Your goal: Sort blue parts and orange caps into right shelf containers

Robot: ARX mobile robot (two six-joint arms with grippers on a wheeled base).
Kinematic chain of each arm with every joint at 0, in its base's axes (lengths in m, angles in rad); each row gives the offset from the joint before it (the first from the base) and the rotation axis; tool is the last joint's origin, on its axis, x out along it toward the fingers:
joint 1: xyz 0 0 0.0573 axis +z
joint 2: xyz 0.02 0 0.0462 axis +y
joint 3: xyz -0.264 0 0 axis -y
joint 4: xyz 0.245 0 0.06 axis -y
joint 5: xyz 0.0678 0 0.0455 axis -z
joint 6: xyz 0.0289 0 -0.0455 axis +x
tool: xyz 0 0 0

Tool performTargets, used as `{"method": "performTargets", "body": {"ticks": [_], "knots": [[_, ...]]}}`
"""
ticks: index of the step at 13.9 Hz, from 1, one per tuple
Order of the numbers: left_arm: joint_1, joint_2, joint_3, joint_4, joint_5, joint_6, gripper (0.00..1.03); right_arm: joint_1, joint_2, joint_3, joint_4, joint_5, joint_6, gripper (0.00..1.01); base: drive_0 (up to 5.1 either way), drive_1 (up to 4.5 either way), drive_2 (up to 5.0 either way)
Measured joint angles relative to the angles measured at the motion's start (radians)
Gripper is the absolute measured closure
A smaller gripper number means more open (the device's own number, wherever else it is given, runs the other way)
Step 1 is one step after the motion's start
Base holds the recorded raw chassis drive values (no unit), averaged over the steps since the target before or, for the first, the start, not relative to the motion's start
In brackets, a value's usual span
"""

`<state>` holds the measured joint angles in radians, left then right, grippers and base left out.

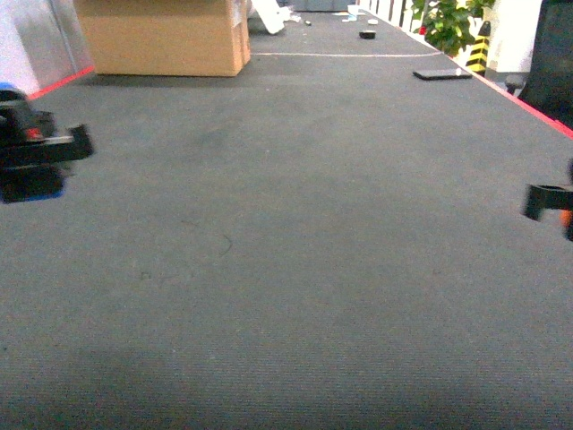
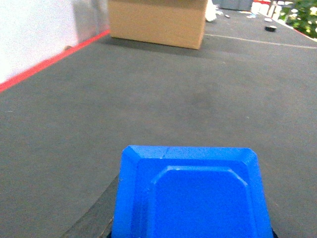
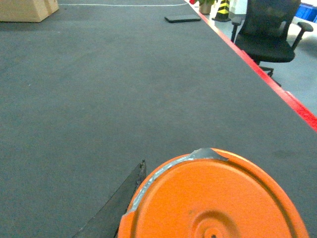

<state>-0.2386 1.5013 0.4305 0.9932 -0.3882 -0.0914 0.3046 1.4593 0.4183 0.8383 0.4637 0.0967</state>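
Orange cap (image 3: 213,198) filling the lower right-wrist view: round, shallow disc, moulded centre boss, rim chipped or taped grey at the top edge. Held in the right gripper (image 1: 553,204), seen at the right edge of the head view with an orange speck beside it; clenched on the cap, judging by how close it sits to the lens. Blue part (image 2: 190,196) in the same way before the left wrist camera: flat, bevelled corners, recessed panel, hard plastic. Left gripper (image 1: 40,152) at the left edge of the head view, a blue sliver beneath it; clamped on the part, by the look of it. Both pieces aloft over dark grey carpet (image 1: 286,269). No shelf crates in any view. Cardboard box (image 1: 166,36) far left, office chair (image 3: 270,29) beyond the red line. Likely light, stiff, smooth-skinned; best pinched across the rim, since flat faces may slip.
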Motion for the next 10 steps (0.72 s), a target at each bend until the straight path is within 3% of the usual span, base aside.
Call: {"method": "performTargets", "body": {"ticks": [3, 5, 6, 7, 8, 9, 10], "knots": [[0.068, -0.46, -0.161, -0.227, -0.039, 0.023, 0.61, 0.058, -0.56, -0.165, -0.291, 0.119, -0.026, 0.59, 0.0, 0.0, 0.0], [0.058, -0.723, -0.155, -0.398, -0.013, 0.024, 0.61, 0.127, -0.877, -0.18, -0.473, 0.206, -0.042, 0.59, 0.0, 0.0, 0.0], [0.032, -0.79, -0.148, -0.455, -0.01, 0.03, 0.61, 0.163, -0.971, -0.185, -0.482, 0.247, -0.043, 0.59, 0.0, 0.0, 0.0], [0.026, -0.796, -0.144, -0.455, -0.003, 0.034, 0.61, 0.172, -0.99, -0.185, -0.476, 0.252, -0.045, 0.59, 0.0, 0.0, 0.0], [0.026, -0.789, -0.143, -0.459, -0.001, 0.039, 0.61, 0.173, -0.98, -0.186, -0.487, 0.253, -0.045, 0.59, 0.0, 0.0, 0.0], [0.04, -0.787, -0.134, -0.522, 0.033, 0.045, 0.61, 0.158, -0.985, -0.18, -0.539, 0.209, -0.05, 0.59, 0.0, 0.0, 0.0], [0.078, -0.824, -0.136, -0.614, 0.148, 0.062, 0.61, 0.096, -1.029, -0.186, -0.639, 0.049, -0.069, 0.59, 0.0, 0.0, 0.0]]}}
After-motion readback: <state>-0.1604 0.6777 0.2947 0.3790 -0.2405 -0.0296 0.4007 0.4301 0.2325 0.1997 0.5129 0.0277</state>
